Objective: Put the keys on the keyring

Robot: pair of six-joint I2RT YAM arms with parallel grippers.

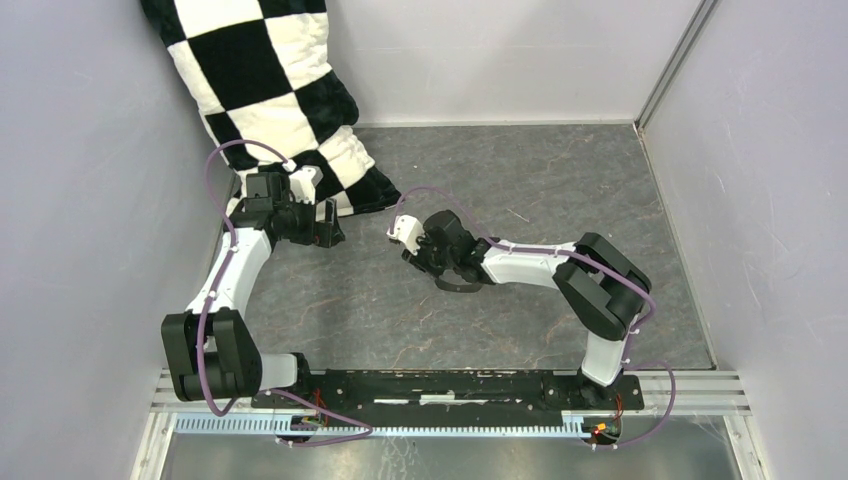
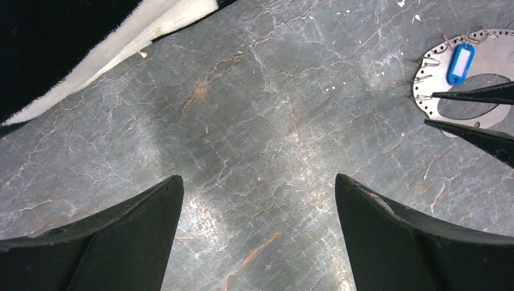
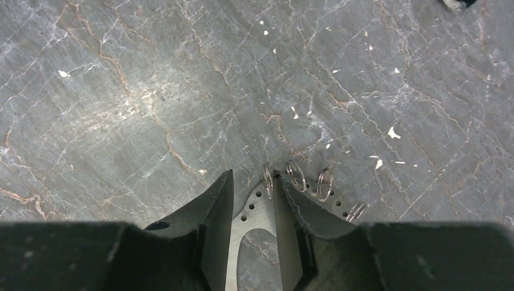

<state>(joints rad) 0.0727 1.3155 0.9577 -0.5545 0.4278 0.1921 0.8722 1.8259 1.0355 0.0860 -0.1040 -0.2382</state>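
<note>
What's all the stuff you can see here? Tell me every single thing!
table: one, grey with marble veins, under everything
pillow: one, black and white checks, far left corner
keyring: one, silver-grey flat loop with holes, middle of the table
blue key: one, blue with a white window, over the keyring's band
wire rings: several, silver, along the keyring's edge
left pincer: one, black, open, empty, near the pillow
right pincer: one, black, part open, at the keyring's edge
</note>
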